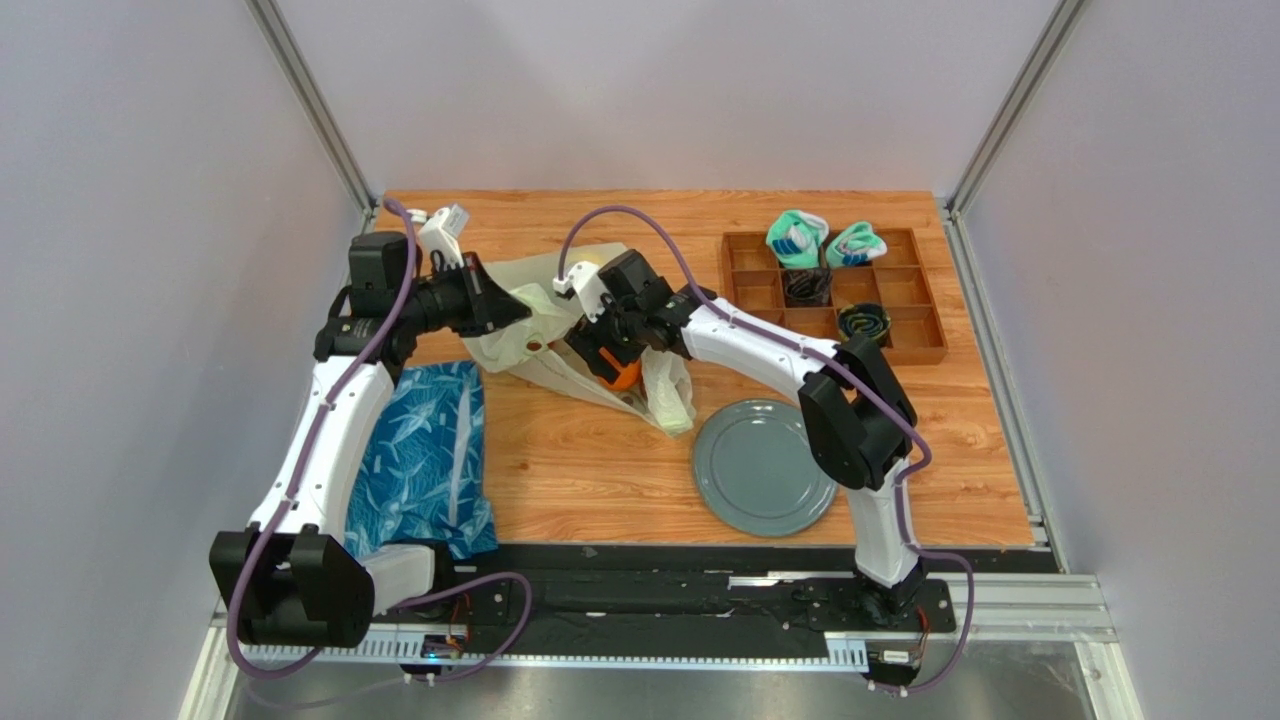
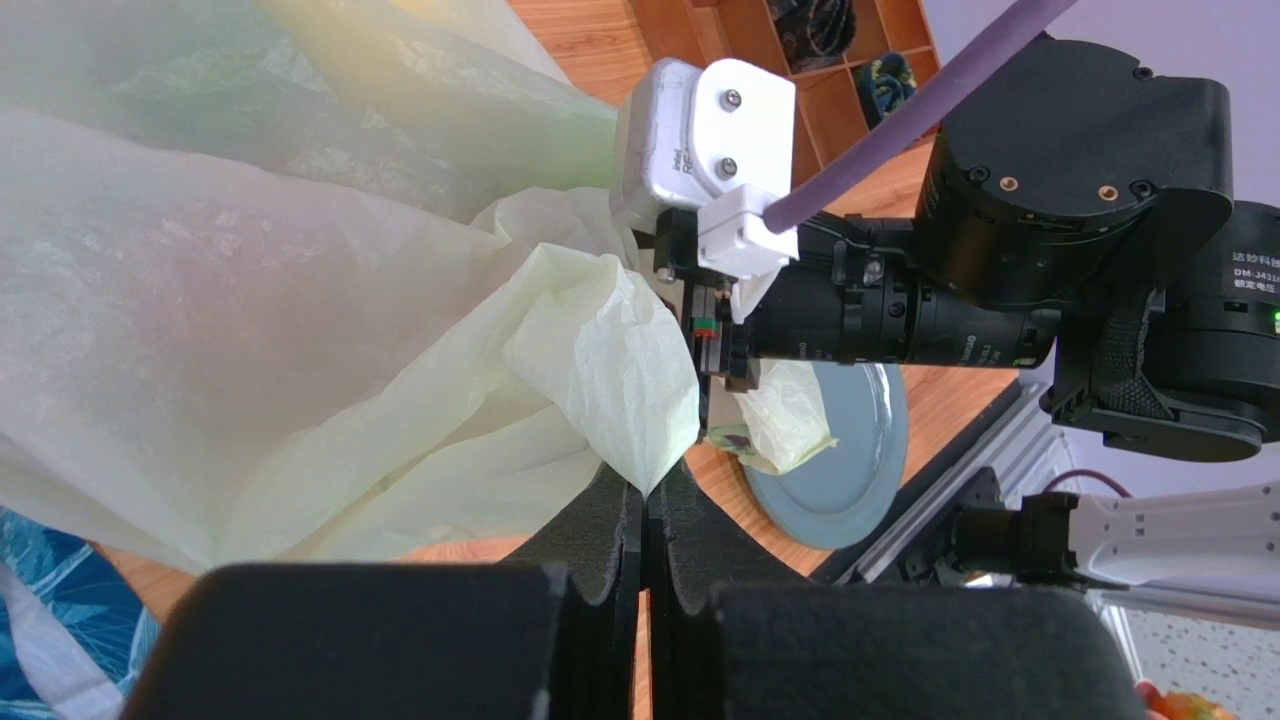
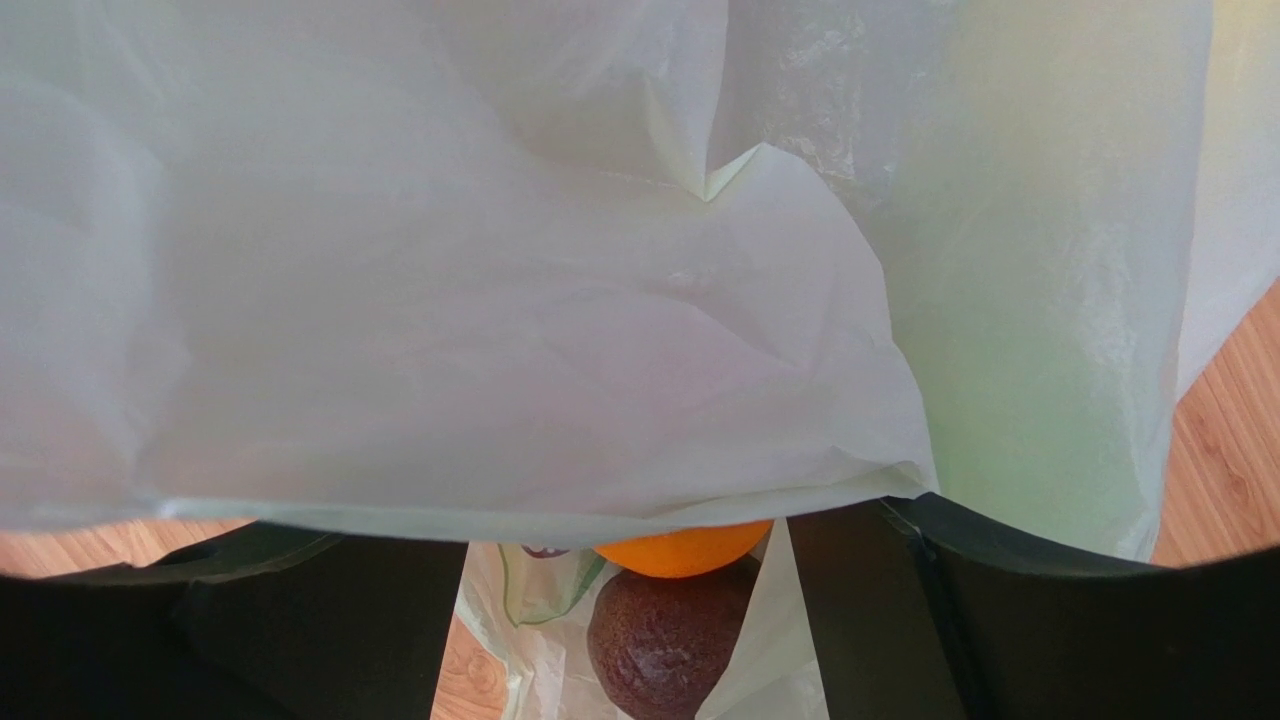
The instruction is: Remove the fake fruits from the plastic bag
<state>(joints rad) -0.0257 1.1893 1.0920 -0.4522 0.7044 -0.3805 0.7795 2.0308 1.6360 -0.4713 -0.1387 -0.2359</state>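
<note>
The pale yellow-green plastic bag (image 1: 529, 333) lies crumpled at the middle back of the table. My left gripper (image 1: 508, 309) is shut on a fold of the bag (image 2: 601, 360); in the left wrist view the jaws (image 2: 649, 503) pinch the film between the pads. My right gripper (image 1: 607, 354) is at the bag's mouth, open. In the right wrist view the bag film (image 3: 451, 300) drapes over the open fingers (image 3: 331, 630). An orange (image 3: 684, 549) and a dark brown-purple fruit (image 3: 661, 642) lie between them, not gripped. Other fruits are hidden.
A blue leaf-patterned bag (image 1: 422, 458) lies by the left arm. A grey plate (image 1: 762, 467) sits front right of the bag. A brown compartment tray (image 1: 902, 308) at the back right holds rolled teal-and-white socks (image 1: 796, 236) and black items.
</note>
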